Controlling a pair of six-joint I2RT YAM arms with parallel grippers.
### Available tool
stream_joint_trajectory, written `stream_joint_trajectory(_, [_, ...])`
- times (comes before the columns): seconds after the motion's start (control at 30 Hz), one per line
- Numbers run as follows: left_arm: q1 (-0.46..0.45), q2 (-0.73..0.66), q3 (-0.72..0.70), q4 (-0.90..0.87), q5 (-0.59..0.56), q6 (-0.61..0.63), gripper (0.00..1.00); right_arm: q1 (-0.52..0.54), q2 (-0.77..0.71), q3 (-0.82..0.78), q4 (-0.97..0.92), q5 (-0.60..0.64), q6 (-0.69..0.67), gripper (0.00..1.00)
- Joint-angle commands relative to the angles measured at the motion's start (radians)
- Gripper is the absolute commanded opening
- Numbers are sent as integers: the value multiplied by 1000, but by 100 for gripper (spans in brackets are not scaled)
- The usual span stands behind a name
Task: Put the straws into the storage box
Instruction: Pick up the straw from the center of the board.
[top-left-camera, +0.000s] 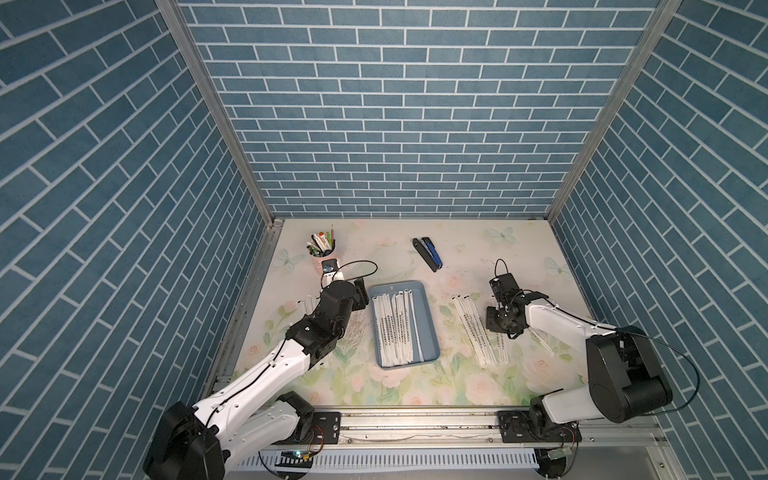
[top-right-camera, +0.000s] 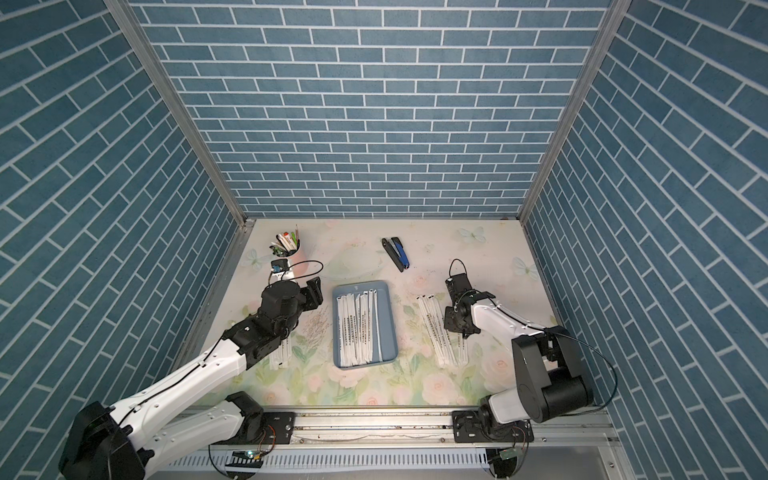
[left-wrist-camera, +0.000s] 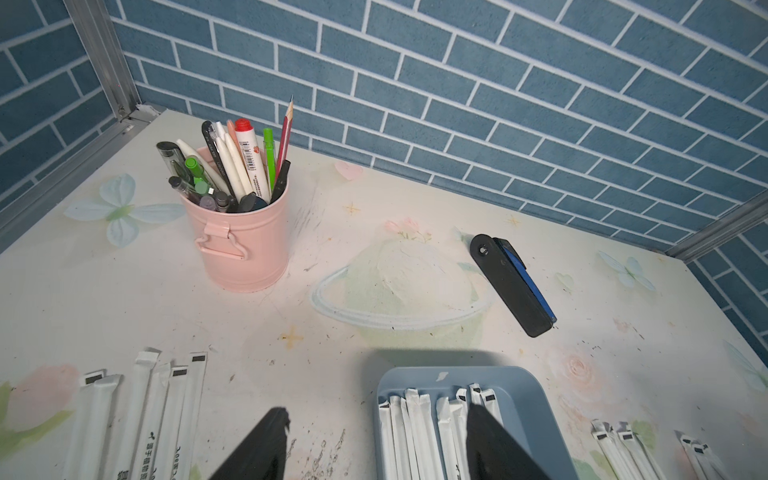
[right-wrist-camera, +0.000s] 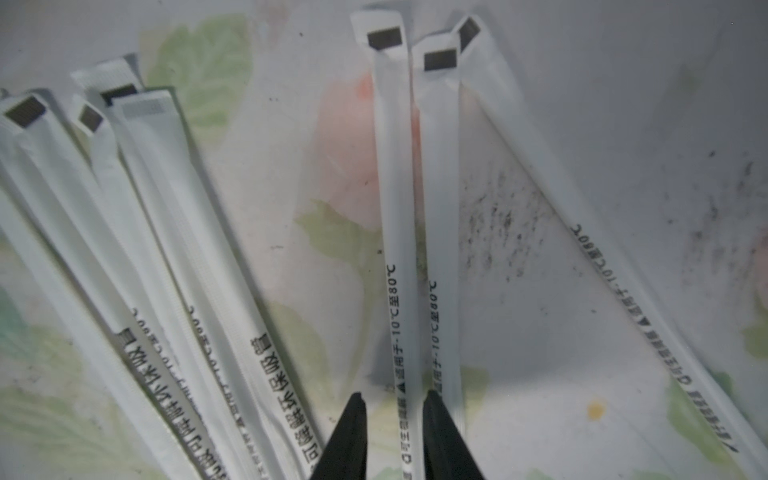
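The table (top-left-camera: 457, 257) has a pale floral print of roses, green leaves and butterflies, scuffed with dark specks. Walls (top-left-camera: 395, 124) papered in blue brick pattern close it in on three sides, joined by aluminium posts (top-left-camera: 216, 112). A metal rail (top-left-camera: 415, 424) along the near edge carries both arm bases.

The storage box (top-left-camera: 428, 328) lies mid-table, a little toward the near edge, with a row of straws (top-left-camera: 395, 328) lengthwise inside. More straws (top-left-camera: 478, 332) lie loose between the box and the right edge. Another bunch (left-wrist-camera: 158, 415) lies toward the left edge, partly under the left arm in both top views.

A pink cup (left-wrist-camera: 241, 245) of pens (left-wrist-camera: 232, 166) stands near the far left corner. A stapler (top-left-camera: 428, 253) lies by the middle of the far edge.

The left pincer (left-wrist-camera: 376, 411) hangs wide and empty at the box's far left corner. The right pincer (right-wrist-camera: 395, 399) is narrow and straddles one loose straw (right-wrist-camera: 395, 208), with a gap showing on one side.
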Motion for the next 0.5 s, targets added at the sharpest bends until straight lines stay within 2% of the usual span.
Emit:
stream_joint_trajectory(0.0, [2,2,15,-10,16,16,70,-1,23,-8,20,8,-33,25])
stream_joint_trajectory(0.2, [2,15,17,-12,41,16,70,-3,51,-22,41,11,-43,21])
stream_joint_trajectory(0.47, [2,24,20,-7,57,18,70,9,39,-23,32,20,-57,5])
